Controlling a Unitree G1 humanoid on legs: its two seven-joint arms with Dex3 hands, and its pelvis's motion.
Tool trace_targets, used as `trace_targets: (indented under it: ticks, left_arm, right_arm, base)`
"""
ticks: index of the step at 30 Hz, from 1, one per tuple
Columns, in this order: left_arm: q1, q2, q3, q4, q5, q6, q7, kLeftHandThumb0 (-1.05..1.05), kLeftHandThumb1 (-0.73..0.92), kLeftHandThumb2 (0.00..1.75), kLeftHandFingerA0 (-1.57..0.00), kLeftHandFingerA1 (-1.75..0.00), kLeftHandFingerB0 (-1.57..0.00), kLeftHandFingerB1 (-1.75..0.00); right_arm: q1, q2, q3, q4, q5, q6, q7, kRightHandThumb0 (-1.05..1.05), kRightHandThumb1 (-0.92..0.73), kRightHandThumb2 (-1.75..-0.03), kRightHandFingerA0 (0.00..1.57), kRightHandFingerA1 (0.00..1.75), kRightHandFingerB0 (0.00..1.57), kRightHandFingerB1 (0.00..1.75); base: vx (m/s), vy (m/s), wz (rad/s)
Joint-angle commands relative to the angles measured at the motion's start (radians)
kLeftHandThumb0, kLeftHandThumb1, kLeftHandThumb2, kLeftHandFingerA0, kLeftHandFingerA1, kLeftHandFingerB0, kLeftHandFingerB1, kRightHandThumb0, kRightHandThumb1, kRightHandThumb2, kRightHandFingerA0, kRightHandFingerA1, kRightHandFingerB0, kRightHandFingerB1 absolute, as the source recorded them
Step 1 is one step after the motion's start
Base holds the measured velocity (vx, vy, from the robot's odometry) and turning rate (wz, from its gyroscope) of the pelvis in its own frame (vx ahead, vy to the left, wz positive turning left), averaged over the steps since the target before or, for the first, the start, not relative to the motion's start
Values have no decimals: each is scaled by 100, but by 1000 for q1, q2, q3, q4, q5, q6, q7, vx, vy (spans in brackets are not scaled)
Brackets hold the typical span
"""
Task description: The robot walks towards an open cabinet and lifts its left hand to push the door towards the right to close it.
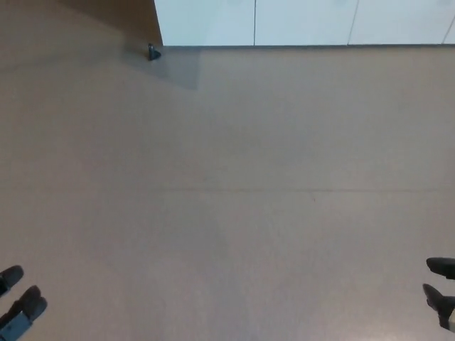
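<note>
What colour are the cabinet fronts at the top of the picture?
The cabinet fronts are white, with thin dark seams between panels; the head view shows them.

We saw bare floor ahead, only a small dark stopper near the white cabinet fronts.
</note>
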Motion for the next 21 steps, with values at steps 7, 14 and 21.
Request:
trace_targets:
  ticks: [7,14,21]
  left_arm:
    - [17,20,-17,1,-2,-37,7,-24,59,57,-57,-46,-50,-43]
    - [24,22,-27,5,-2,-46,4,-25,56,56,-58,-46,-51,-43]
    - [27,23,-42,4,5,-48,1,-25,59,57,-57,-46,-50,-43]
  right_arm:
    - [-11,-5,6,22,4,-12,-3,-37,-66,-60,65,45,51,40]
    - [-15,-7,15,33,-4,-10,-6,-37,-67,-60,66,45,52,40]
    - [-14,-11,25,32,-8,-9,-3,-38,-65,-59,67,46,51,40]
  base:
    - [354,18,-38]
    - [435,188,5]
    - [418,-67,35]
